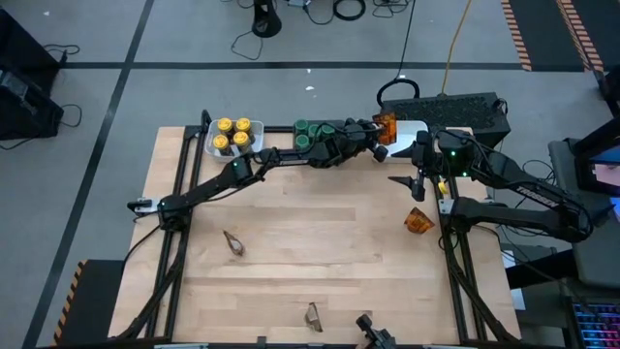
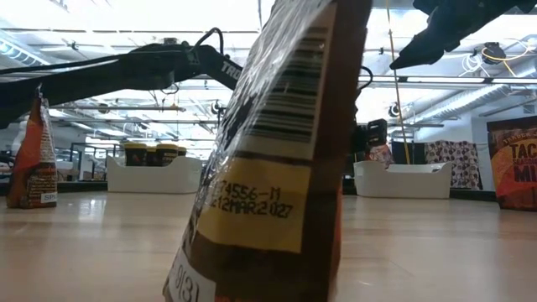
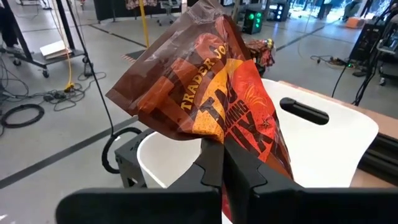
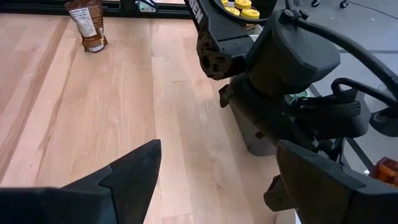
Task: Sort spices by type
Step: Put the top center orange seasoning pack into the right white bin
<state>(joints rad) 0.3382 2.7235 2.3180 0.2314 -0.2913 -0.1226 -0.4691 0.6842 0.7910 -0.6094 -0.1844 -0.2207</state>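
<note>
While the left gripper (image 3: 222, 163) has its fingers clamped on the lower edge of a crinkly orange-brown spice packet (image 3: 211, 93), that packet hangs just above the white bin (image 3: 329, 134) at the far right end of the surface (image 1: 310, 262) — straight down is where it has to go, by my reading. Its long axis stands roughly upright from the fingers, tilted a little. It is thin glossy film, creased and limp, likely to flop on release. The right gripper (image 4: 217, 180) waits with fingers spread wide over bare wood, near another packet (image 1: 418, 221); two more lie towards the near edge (image 1: 232, 243). Yellow-lidded jars (image 1: 233, 135) fill a bin; green-lidded jars (image 1: 312, 132) stand beside it — hard, round, dark
</note>
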